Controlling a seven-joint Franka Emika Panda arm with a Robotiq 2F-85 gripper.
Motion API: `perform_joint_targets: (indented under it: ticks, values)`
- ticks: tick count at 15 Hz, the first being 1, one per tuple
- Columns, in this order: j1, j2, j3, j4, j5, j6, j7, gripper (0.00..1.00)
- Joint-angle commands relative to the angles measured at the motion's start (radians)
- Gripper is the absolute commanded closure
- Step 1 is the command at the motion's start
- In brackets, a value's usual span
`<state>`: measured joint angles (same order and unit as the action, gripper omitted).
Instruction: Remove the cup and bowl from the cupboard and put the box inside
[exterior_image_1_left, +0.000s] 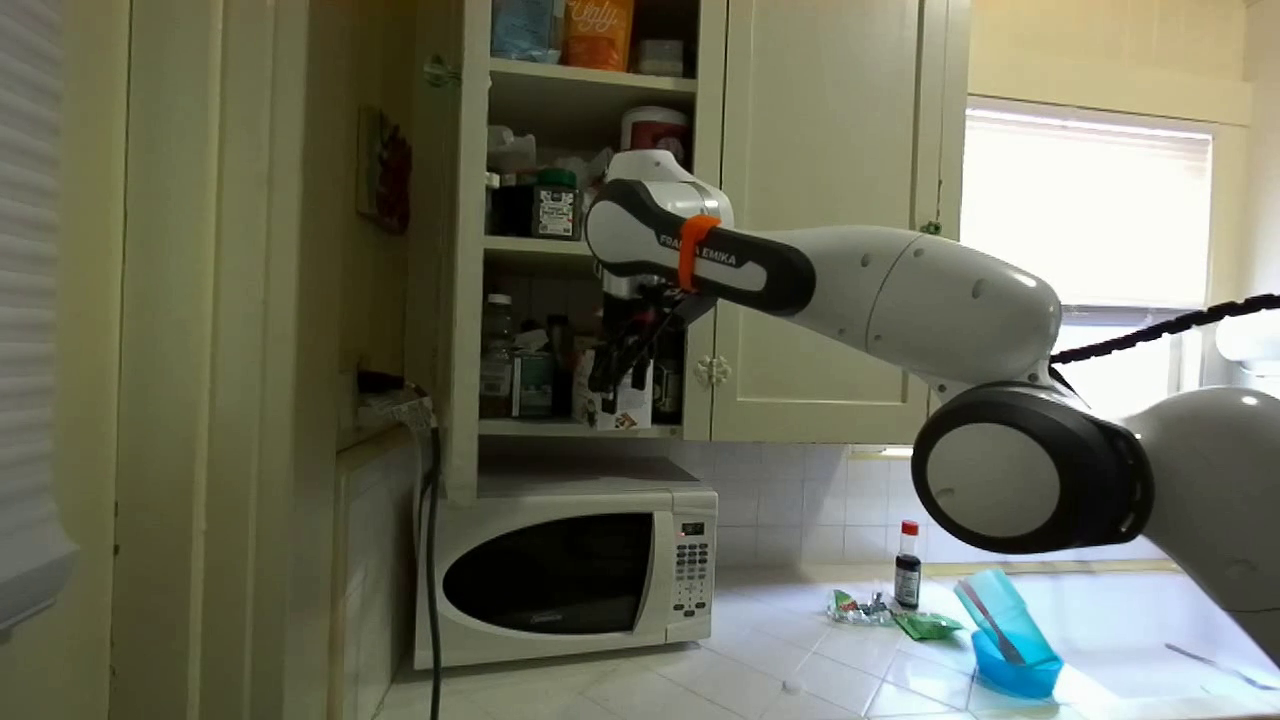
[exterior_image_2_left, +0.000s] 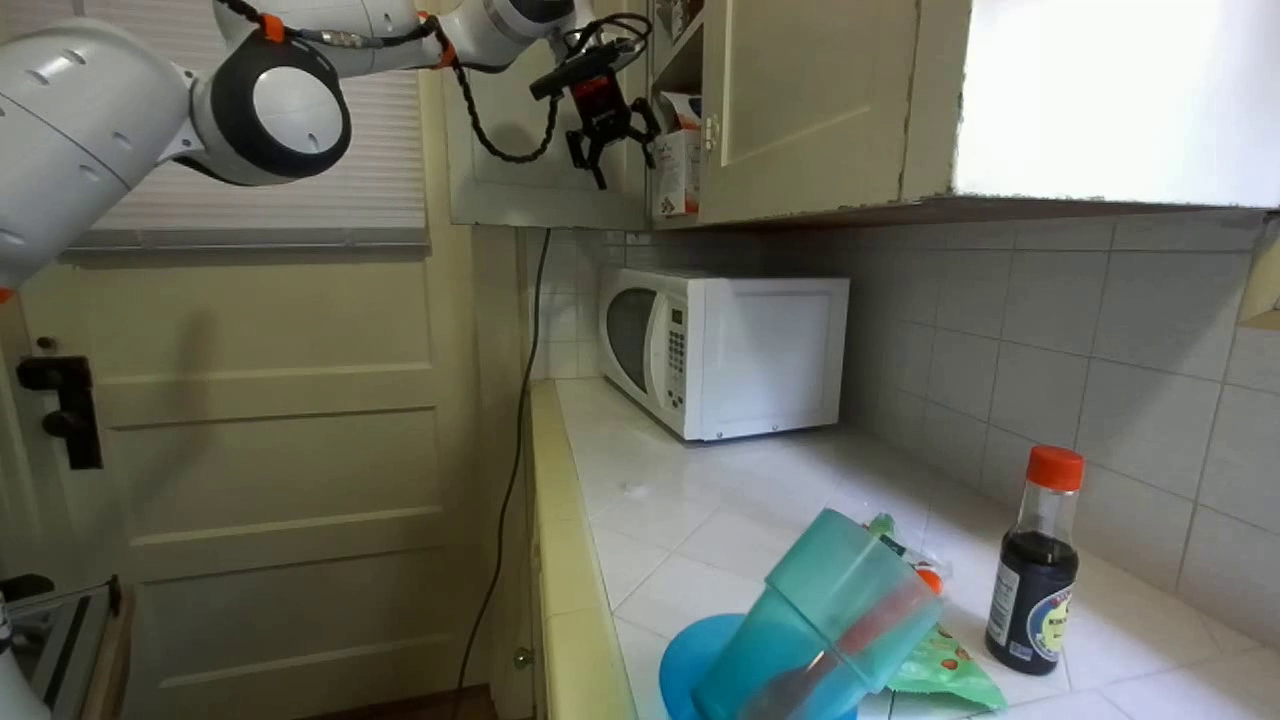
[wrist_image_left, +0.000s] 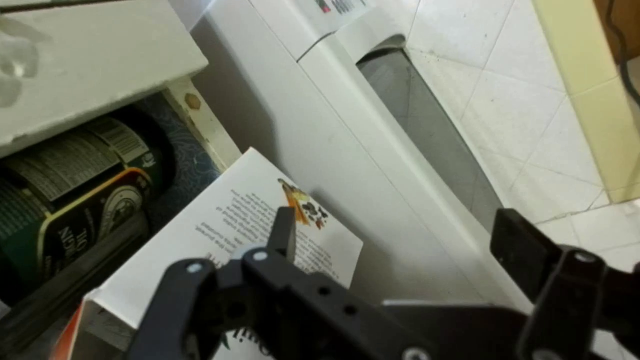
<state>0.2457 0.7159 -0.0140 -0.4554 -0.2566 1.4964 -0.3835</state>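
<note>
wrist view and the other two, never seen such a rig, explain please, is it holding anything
This is a robot arm with a gripper. Two pictures watch it from outside; the wrist view is shot from its wrist. On the counter are a microwave, a red-capped bottle, crumpled packaging and a turquoise cup tilted in a blue bowl. The gripper is open and seems to hold nothing; a white box sits near it, low in the cupboard; whether touching, I can't tell.

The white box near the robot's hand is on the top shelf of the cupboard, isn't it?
Not the top: the white box near the robot's hand is on the bottom shelf of the cupboard, as an exterior view shows.
</note>
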Motion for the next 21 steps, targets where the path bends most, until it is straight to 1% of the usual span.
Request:
perform_joint_targets:
  ticks: [1,4,6,9,12,13,15,18,20,21]
  values:
    - [-0.012,0.055,0.002,0.04,0.033,0.148,0.1,0.0]
    - [-0.01,0.085,-0.018,0.03,0.022,0.325,0.216,0.0]
    - [-0.008,0.107,-0.029,0.031,0.019,0.414,0.27,0.0]
    - [-0.006,0.128,-0.056,0.027,0.006,0.503,0.332,0.0]
    - [-0.006,0.142,-0.085,0.027,-0.006,0.56,0.386,0.0]
    - [-0.006,0.142,-0.092,0.024,-0.006,0.561,0.4,0.0]
    - [-0.002,0.118,-0.072,0.003,0.021,0.492,0.378,0.0]
    - [0.006,0.075,-0.04,-0.011,0.054,0.379,0.356,0.0]
    - [0.018,0.033,-0.05,-0.019,0.041,0.299,0.37,0.0]
    - [0.015,0.001,-0.048,-0.029,0.041,0.238,0.353,0.0]
